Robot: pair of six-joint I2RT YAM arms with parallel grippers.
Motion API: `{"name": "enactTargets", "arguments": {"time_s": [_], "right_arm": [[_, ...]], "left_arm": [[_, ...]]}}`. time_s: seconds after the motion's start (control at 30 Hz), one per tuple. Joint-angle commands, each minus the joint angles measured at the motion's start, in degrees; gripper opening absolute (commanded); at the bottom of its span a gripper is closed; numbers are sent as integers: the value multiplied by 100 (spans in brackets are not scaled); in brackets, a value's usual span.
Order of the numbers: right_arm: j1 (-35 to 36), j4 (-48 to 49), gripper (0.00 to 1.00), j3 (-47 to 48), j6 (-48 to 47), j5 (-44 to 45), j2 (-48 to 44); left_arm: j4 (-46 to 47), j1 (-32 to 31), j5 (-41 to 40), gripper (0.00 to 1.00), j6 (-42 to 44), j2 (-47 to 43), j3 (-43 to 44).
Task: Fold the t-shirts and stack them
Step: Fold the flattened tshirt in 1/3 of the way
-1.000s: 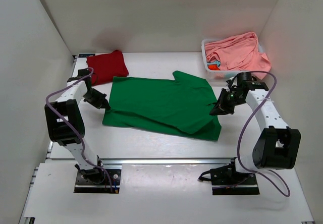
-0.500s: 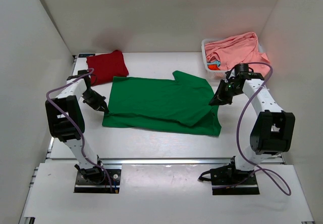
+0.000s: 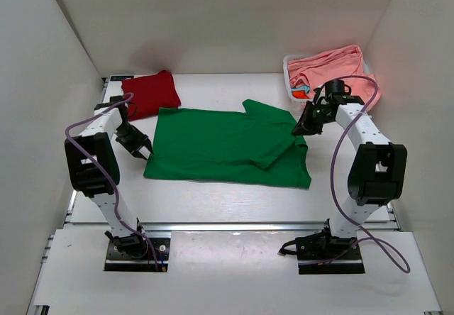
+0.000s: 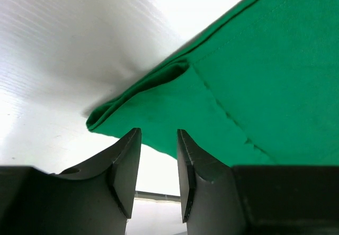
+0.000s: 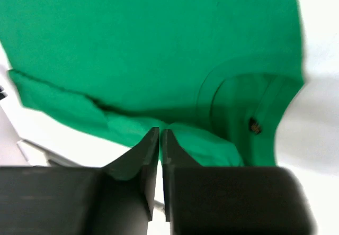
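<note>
The bright green t-shirt (image 3: pixel 220 145) lies spread across the middle of the table, with a flap folded over at its right side. My left gripper (image 3: pixel 144 152) stands open just off the shirt's near-left corner (image 4: pixel 106 121). Nothing sits between its tips (image 4: pixel 159 132). My right gripper (image 3: pixel 298 130) is at the shirt's right edge, shut on a bunched fold of green cloth (image 5: pixel 201 139) at its tips (image 5: pixel 160 130). A folded dark red t-shirt (image 3: pixel 149 94) lies at the far left. The salmon pink t-shirt (image 3: pixel 333 70) is heaped in the basket.
The white lattice basket (image 3: pixel 292 88) stands at the far right, close behind my right arm. White walls close in the left, back and right sides. A metal rail (image 3: pixel 227 226) runs along the near table edge by the arm bases.
My left gripper has opened and let go of the green shirt's near-left corner. My right gripper has moved away from me with the cloth, drawing the right flap over the shirt.
</note>
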Motion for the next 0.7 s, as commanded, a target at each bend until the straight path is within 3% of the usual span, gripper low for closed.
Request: {"name": "enactTargets", "arguments": {"time_s": [0.0,0.07,0.2,0.43,0.67], "right_arm": [[84,314,7,284,-90,428,84],[93,200,24,275,-46,746,14],[268,129,32,-329,-46,975,-591],[576,445,34,-1964,-63,932,-1419],[910,815,33,-2687,-72,956,-1209]], "left_arm": [[-83,-1,-111,45,173,-469,-52],[-109,-62,-128,45,225,-628,-227],[5,-255,-208,45,208,-935,-631],[909,-641,12,43,15,-919,-949],[911,-1222,-629,42,-21,-67,-703]]}}
